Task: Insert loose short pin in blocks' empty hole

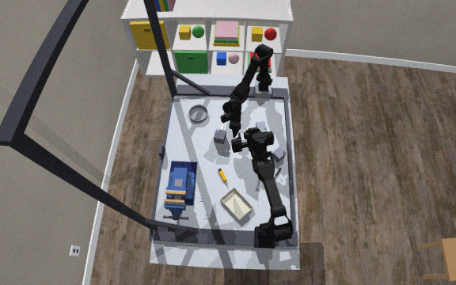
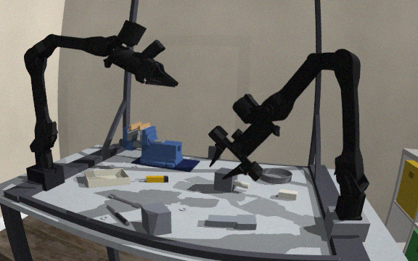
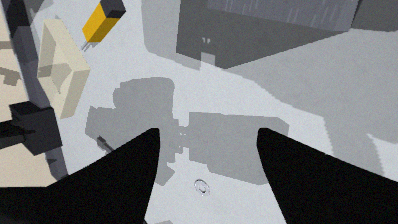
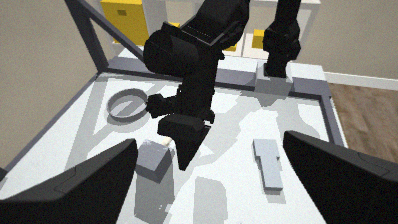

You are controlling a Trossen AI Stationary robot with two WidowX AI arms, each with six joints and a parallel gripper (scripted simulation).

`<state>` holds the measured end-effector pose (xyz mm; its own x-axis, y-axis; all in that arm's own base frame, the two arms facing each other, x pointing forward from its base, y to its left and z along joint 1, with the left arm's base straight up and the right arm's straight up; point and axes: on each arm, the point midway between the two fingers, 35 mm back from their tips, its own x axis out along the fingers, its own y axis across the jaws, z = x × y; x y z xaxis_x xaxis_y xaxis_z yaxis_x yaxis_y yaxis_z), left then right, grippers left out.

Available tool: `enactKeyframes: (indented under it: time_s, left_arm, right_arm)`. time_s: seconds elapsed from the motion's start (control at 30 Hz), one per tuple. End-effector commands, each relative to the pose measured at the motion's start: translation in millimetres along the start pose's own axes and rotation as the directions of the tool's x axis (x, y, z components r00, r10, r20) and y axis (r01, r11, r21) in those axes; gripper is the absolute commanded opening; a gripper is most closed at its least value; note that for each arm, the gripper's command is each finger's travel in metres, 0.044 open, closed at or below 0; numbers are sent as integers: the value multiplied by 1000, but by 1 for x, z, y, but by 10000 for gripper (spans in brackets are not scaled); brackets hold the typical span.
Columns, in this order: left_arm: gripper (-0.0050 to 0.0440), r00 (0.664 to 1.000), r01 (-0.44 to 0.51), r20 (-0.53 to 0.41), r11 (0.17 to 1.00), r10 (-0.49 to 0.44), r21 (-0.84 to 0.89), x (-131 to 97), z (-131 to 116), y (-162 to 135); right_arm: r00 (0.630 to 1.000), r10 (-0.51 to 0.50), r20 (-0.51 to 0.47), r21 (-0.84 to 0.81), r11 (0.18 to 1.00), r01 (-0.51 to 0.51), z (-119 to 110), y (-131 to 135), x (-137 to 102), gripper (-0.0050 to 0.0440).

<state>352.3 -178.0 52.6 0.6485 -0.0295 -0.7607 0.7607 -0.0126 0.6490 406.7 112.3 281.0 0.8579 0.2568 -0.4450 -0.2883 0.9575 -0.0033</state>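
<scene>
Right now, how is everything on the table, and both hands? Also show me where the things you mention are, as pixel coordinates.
Left hand point(image 1: 235, 132) point(image 2: 218, 172) point(image 3: 208, 131) point(image 4: 183, 162): open
Right hand point(image 1: 252, 130) point(image 2: 175, 84) point(image 4: 211, 138): open
Blue vise point(image 1: 178, 174) point(image 2: 162, 152): jaws apart
Screwdriver point(image 1: 222, 175) point(image 2: 154, 179) point(image 3: 100, 25): lying down
Tray point(image 1: 233, 211) point(image 2: 111, 180) point(image 3: 69, 95): upright
Round dish point(image 1: 191, 119) point(image 2: 278, 180) point(image 4: 120, 120): upright
Stepped grey piece point(image 1: 260, 126) point(image 2: 231, 221) point(image 4: 269, 165): lying flat
Middle block point(image 1: 220, 135) point(image 2: 223, 181) point(image 4: 154, 159): standing, pale peg poking out

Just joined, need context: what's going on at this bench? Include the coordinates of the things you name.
Neither arm is holding anything. The left fingers point(image 1: 234, 131) point(image 2: 218, 171) are parted by the block point(image 1: 220, 136) point(image 2: 223, 181) point(image 3: 280, 12) point(image 4: 154, 159) with a cream pin point(image 2: 241, 185) point(image 4: 166, 142) sticking out. The right fingers point(image 1: 252, 131) point(image 2: 176, 85) are open, high above the table point(image 1: 208, 158) point(image 2: 85, 197) point(image 3: 240, 210) point(image 4: 90, 195). A loose cream piece point(image 2: 287, 195), probably the short pin, lies on the table, so insertion looks undone.
</scene>
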Motion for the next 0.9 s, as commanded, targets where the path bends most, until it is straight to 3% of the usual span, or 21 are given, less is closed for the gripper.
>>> enactKeyframes:
  time_s: [0.0,0.2,0.53,0.6,0.87]
  left_arm:
    - [241,997,17,66,990,-27,138,-17,19,9]
    - [241,982,70,133,908,-136,414,-32,38,-9]
    - [241,922,98,151,592,-357,800,-62,57,-75]
    - [241,922,98,151,592,-357,800,-62,57,-75]
    - [241,840,27,83,195,-536,980,-94,56,-140]
  right_arm:
    - [999,-1,32,3,1000,1,11,0,-6,400]
    - [999,-1,32,3,1000,1,11,0,-6,400]
    - [999,-1,32,3,1000,1,11,0,-6,400]
    - [999,-1,32,3,1000,1,11,0,-6,400]
    - [999,-1,32,3,1000,1,11,0,-6,400]
